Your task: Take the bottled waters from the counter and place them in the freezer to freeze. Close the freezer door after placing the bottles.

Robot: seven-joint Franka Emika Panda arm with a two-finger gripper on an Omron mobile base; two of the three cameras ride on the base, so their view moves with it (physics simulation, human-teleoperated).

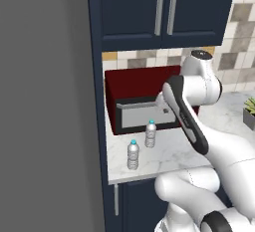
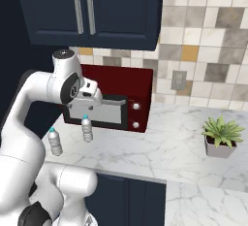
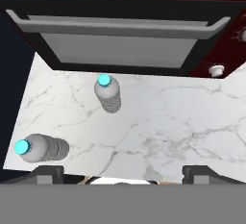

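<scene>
Hovering above the counter (image 3: 158, 122) with gripper (image 3: 122, 174) fingers spread wide, nothing pinched. Both bottled waters standing upright, long axes vertical: nearer bottle (image 3: 108, 92) ahead and slightly left of the fingertips, just before the red microwave (image 2: 138, 87); second bottle (image 3: 41, 148) far left by the counter edge. Freezer unseen; nothing placed yet.

Two bottled waters (image 1: 151, 134) (image 1: 133, 155) are stood upright on the counter (image 1: 164, 159), before the microwave (image 1: 142, 99), apart; a potted plant (image 2: 220, 135) is set well right.
</scene>
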